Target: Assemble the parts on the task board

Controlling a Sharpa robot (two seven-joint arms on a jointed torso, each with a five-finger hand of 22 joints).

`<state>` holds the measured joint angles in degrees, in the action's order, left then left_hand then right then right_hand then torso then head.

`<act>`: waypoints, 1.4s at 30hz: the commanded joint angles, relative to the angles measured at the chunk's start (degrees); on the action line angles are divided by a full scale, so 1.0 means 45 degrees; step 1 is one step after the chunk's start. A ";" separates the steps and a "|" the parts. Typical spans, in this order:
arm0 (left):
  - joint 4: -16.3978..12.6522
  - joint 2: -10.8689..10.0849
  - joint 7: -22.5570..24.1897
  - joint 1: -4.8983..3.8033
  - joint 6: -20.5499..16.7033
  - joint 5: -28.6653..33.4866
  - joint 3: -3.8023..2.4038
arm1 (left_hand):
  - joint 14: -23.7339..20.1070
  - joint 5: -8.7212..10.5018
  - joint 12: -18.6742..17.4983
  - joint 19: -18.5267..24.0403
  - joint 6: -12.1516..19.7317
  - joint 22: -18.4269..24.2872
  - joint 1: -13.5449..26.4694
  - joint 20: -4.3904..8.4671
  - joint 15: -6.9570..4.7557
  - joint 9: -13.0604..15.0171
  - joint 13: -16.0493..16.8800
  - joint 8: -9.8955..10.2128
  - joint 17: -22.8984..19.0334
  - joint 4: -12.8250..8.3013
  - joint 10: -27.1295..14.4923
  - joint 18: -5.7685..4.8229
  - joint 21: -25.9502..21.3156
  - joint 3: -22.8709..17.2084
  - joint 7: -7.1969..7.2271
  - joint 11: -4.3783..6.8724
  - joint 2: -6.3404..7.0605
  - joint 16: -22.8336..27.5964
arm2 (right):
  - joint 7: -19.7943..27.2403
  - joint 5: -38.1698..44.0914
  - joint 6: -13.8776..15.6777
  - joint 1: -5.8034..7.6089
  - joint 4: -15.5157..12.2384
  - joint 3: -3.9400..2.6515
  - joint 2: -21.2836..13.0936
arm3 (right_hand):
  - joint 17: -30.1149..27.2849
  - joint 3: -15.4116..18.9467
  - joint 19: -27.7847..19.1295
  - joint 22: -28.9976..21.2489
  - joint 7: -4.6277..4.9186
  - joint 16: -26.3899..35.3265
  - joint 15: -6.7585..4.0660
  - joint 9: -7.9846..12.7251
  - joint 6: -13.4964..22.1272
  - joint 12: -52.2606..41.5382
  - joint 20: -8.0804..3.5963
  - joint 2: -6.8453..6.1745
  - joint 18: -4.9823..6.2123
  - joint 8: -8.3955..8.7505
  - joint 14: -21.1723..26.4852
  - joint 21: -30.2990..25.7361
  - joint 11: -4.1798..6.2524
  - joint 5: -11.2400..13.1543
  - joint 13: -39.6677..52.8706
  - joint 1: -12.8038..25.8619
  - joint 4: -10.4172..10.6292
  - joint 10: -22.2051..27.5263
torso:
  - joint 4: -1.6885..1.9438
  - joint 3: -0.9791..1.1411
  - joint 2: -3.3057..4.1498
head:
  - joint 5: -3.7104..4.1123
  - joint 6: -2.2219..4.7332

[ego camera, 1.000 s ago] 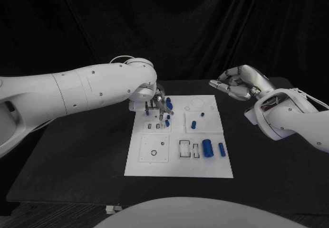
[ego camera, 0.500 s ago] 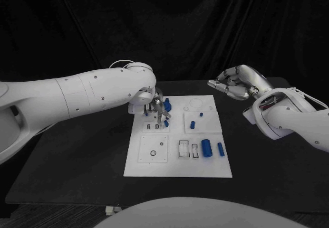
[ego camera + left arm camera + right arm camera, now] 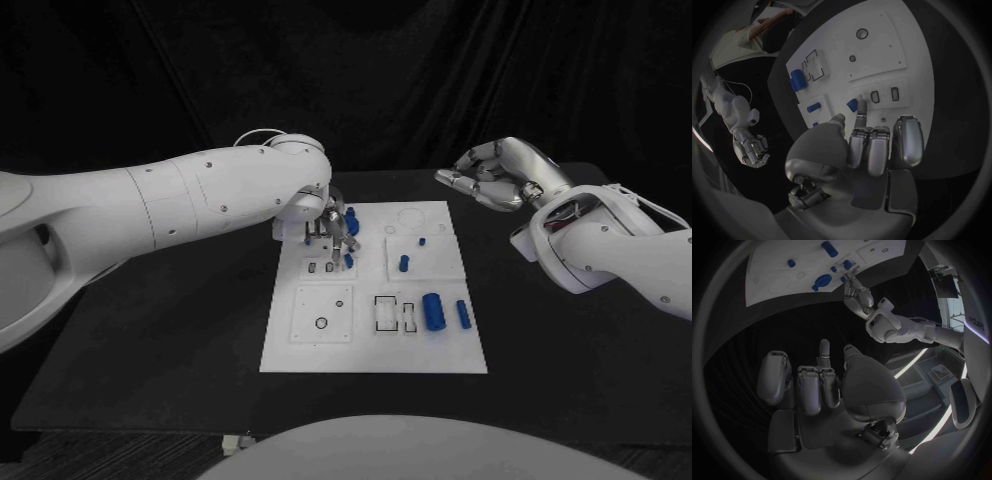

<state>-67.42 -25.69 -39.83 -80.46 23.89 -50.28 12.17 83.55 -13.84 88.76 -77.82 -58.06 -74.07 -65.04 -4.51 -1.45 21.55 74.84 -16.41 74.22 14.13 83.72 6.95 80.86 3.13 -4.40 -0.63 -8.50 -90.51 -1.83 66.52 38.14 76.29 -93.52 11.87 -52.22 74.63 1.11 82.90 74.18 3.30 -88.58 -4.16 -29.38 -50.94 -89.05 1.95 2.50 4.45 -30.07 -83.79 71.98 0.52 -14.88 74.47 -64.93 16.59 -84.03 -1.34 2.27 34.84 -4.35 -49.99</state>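
Meanwhile, my left hand [image 3: 330, 228] reached for a blue part [image 3: 852, 105] at the white board's [image 3: 375, 355] far-left slots on the bench [image 3: 173, 340], ready to grasp it; my right hand [image 3: 495, 175], curled empty, hung clear.

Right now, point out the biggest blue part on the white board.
The thick blue cylinder lying near the board's front right, beside the slimmer blue peg; every other blue part is plainly thinner or shorter.
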 commanded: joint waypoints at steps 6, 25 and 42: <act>0.0205 0.0171 0.0405 0.0108 0.0282 -0.0017 -0.0010 | 0.1433 -0.0103 0.0275 0.0117 -0.0123 -0.0452 -0.0220 0.0042 -0.0145 0.0106 0.3369 0.0255 0.3508 -0.0235 0.1396 -0.0629 -0.0148 -0.0624 -0.0019 0.0017 0.0100 0.0113 | -0.0202 0.0088 -0.0127 -0.0028 0.0002 -0.0010 0.0018 | 0.3415 0.0337 -0.0077 0.2279 -0.0006 -0.0316 -0.0018 -0.0167 0.0112 -0.0212 0.0034 0.0080 -0.0053 -0.0203 -0.1380 -0.0267 0.0059 -0.0283 0.3452 -0.0187 0.0037 -0.1327 | -0.0009 0.0013 -0.0014 | 0.0068 -0.0001; 0.0570 0.0461 0.0360 0.0293 0.0698 -0.0017 -0.0012 | 0.1433 0.0052 0.0275 0.0118 -0.0199 -0.0468 -0.0225 0.0031 -0.0137 0.0143 0.3369 0.0316 0.3508 -0.0325 0.1396 -0.0631 -0.0167 -0.0744 -0.0009 0.0017 0.0149 0.0113 | -0.0253 0.0088 -0.0203 -0.0030 0.0004 -0.0010 0.0027 | 0.3415 0.0342 -0.0087 0.2271 -0.0004 -0.0316 -0.0017 -0.0165 0.0112 -0.0212 0.0035 0.0102 -0.0047 -0.0201 -0.1380 -0.0295 0.0057 -0.0270 0.3452 -0.0168 0.0043 -0.1327 | -0.0017 0.0031 -0.0029 | 0.0176 -0.0001; 0.0752 0.0565 0.0397 0.0377 0.0752 -0.0017 -0.0013 | 0.1433 0.0080 0.0275 0.0186 -0.0219 -0.0401 -0.0247 0.0031 -0.0141 0.0156 0.3369 0.0357 0.3508 -0.0387 0.1396 -0.0608 -0.0232 -0.0823 -0.0002 0.0024 0.0154 0.0113 | -0.0305 0.0088 -0.0284 -0.0035 0.0006 -0.0010 0.0039 | 0.3415 0.0348 -0.0102 0.2259 -0.0003 -0.0316 -0.0016 -0.0163 0.0114 -0.0212 0.0036 0.0116 -0.0039 -0.0198 -0.1380 -0.0334 0.0055 -0.0255 0.3452 -0.0151 0.0043 -0.1327 | -0.0022 0.0046 -0.0040 | 0.0236 -0.0001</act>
<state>-64.09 -23.30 -38.91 -78.90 26.45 -50.37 12.17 83.55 -13.81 88.76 -77.79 -58.48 -74.07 -65.56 -4.52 -1.45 21.57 74.84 -15.73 74.22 12.79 83.72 6.95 80.83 1.78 -4.40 -0.63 -7.98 -90.51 -2.13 66.53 37.19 76.27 -93.47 11.87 -52.07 74.63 1.11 82.90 74.17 3.30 -88.58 -4.16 -29.38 -50.94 -89.05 1.95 2.50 4.45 -30.07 -83.79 71.98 0.52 -14.88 74.47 -64.93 16.59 -84.03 -1.43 2.49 34.68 -3.31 -49.99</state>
